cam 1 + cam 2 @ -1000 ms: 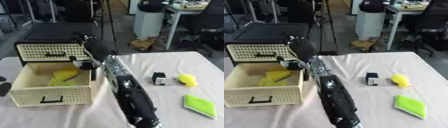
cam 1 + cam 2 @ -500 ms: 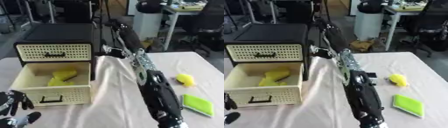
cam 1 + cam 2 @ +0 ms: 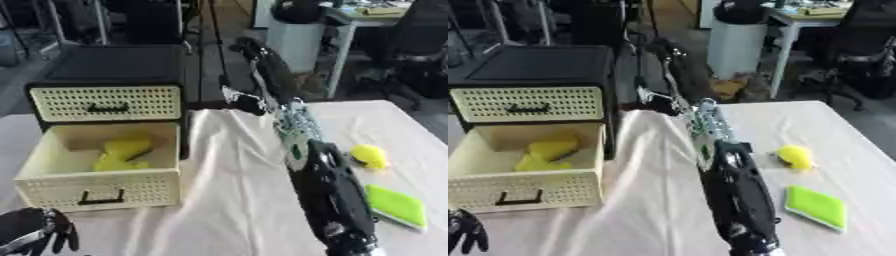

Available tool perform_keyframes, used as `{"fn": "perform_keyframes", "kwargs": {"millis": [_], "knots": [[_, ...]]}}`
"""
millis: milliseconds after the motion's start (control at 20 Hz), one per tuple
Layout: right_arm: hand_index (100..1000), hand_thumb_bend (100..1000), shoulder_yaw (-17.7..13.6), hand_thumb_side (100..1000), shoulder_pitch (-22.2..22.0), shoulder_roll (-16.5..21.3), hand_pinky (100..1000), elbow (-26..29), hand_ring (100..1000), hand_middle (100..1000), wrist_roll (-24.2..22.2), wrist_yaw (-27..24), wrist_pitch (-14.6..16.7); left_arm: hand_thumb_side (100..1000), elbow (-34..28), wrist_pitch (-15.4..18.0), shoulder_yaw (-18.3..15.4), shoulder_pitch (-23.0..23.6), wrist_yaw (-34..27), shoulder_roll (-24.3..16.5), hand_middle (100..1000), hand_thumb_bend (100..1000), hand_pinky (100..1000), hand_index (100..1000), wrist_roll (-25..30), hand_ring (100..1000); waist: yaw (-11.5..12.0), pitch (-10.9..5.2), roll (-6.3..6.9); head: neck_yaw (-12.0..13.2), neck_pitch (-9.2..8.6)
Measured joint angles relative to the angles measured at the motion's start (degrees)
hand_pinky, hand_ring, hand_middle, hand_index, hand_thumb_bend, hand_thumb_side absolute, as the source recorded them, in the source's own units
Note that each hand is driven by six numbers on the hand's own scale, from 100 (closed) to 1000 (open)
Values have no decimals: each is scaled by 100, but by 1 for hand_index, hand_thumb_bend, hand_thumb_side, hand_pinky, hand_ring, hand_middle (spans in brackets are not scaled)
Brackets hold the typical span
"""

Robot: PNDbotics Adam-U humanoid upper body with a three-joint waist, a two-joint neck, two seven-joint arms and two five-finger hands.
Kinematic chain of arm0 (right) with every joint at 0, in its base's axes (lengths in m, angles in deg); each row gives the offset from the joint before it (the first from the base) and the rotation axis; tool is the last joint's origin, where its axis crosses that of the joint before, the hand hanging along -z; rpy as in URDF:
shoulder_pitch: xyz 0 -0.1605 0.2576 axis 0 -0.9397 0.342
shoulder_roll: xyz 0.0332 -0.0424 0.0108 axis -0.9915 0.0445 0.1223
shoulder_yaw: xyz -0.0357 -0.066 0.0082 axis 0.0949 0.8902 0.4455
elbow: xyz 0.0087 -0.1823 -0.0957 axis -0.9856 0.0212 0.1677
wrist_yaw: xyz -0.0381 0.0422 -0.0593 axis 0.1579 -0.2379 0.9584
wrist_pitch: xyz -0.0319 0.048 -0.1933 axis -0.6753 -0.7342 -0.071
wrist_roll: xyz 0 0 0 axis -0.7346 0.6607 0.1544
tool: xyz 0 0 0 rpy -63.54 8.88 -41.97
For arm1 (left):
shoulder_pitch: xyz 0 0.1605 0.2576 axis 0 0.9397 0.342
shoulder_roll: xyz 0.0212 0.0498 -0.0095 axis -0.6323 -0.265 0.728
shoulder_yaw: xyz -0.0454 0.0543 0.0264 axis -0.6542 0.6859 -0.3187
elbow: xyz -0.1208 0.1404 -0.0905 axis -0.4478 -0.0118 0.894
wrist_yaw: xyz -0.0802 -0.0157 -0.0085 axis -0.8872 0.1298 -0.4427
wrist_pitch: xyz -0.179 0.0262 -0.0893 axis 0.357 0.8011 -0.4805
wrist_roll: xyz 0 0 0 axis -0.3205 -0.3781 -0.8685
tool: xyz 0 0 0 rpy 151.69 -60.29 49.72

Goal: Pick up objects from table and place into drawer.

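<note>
The cream lower drawer (image 3: 96, 187) of a black cabinet (image 3: 114, 65) stands pulled out at the left, with yellow pieces (image 3: 122, 152) lying inside. My right arm crosses the middle of the table. Its hand (image 3: 267, 70) is raised above the table's far edge, right of the cabinet, fingers stretched out and holding nothing. A yellow rounded object (image 3: 369, 156) and a flat green pad (image 3: 395, 206) lie on the cloth right of the arm. At the lower left corner my left hand (image 3: 35, 232) moves above the table with relaxed fingers.
A white cloth (image 3: 223, 200) covers the table. The upper drawer (image 3: 107, 103) is closed. Something small and dark shows beside the yellow object, mostly hidden by my arm. Beyond the far edge are a white bin (image 3: 297, 40), a desk and an office chair.
My right hand has left the open drawer, rising and swinging right to the table's far edge. The left hand has come into view at the lower left. The camera has barely shifted.
</note>
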Motion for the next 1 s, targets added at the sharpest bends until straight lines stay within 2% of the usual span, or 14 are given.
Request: {"fn": "perform_keyframes", "kwargs": {"millis": [350, 850, 1000], "knots": [[861, 232, -1, 350, -19, -1, 840, 29, 878, 853, -6, -23, 4, 1000, 724, 41, 142, -319, 292, 336, 413, 509, 341, 628, -176, 328, -48, 35, -28, 46, 0], [861, 229, -1, 349, -20, -24, 841, 31, 877, 853, -13, -28, 13, 1000, 1233, 65, 212, -696, 356, 683, 407, 502, 333, 623, -196, 319, -103, 70, -62, 101, 0], [861, 228, -9, 349, -20, -143, 841, 48, 878, 853, -24, 6, 2, 1000, 1400, 58, 229, -826, 436, 750, 406, 501, 333, 623, -214, 318, -121, 85, -62, 110, 0]]}}
